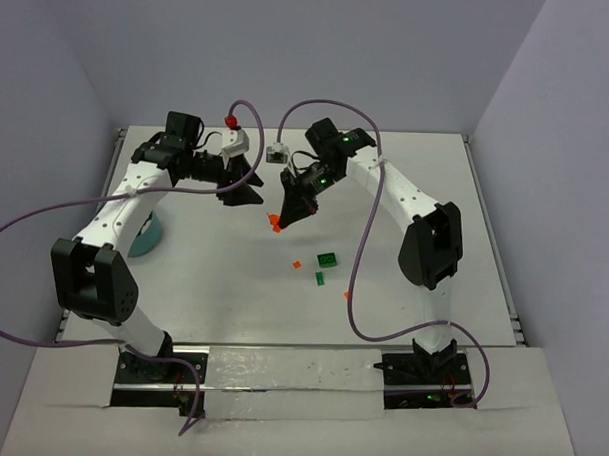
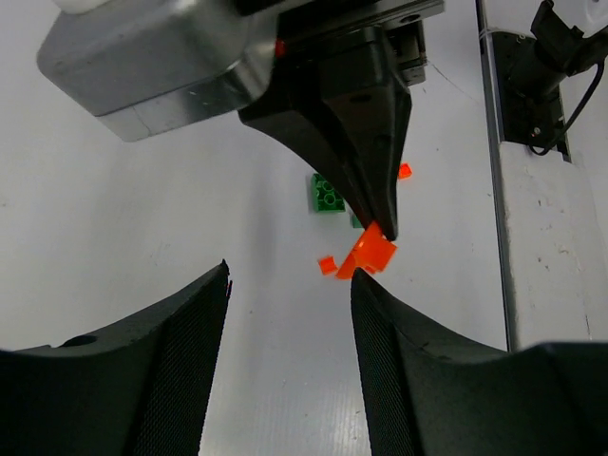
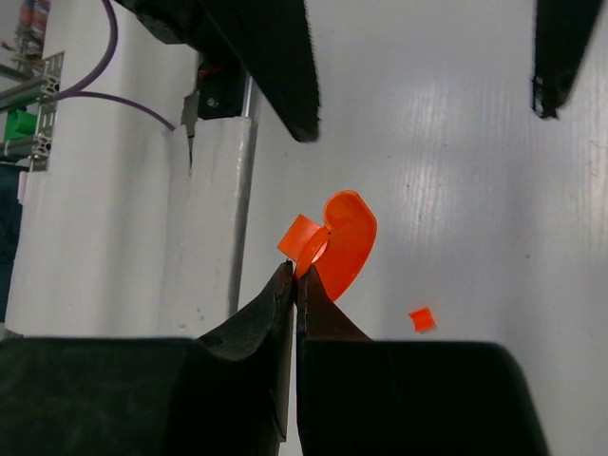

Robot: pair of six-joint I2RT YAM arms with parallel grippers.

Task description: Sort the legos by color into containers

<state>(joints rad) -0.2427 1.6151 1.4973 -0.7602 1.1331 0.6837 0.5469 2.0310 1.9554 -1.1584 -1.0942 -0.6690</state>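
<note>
My right gripper [image 3: 296, 274] is shut on the edge of a round orange lego [image 3: 347, 242], holding it well above the table's middle [image 1: 275, 223]. My left gripper [image 2: 290, 277] faces it, open and empty. The orange piece [image 2: 370, 253] hangs right at the tip of the right gripper. More legos lie loose on the table: a green brick [image 1: 327, 259], a small green bit [image 1: 321, 279] and two small orange bits [image 1: 295, 264] [image 1: 347, 293]. The teal container [image 1: 149, 235] stands at the left, mostly hidden behind my left arm.
The white table ends at a raised rail on the right [image 1: 512, 295] and at the arm bases at the near edge [image 1: 299, 373]. Purple cables loop over both arms. A small orange bit [image 3: 422, 319] lies just beyond the right gripper's tips.
</note>
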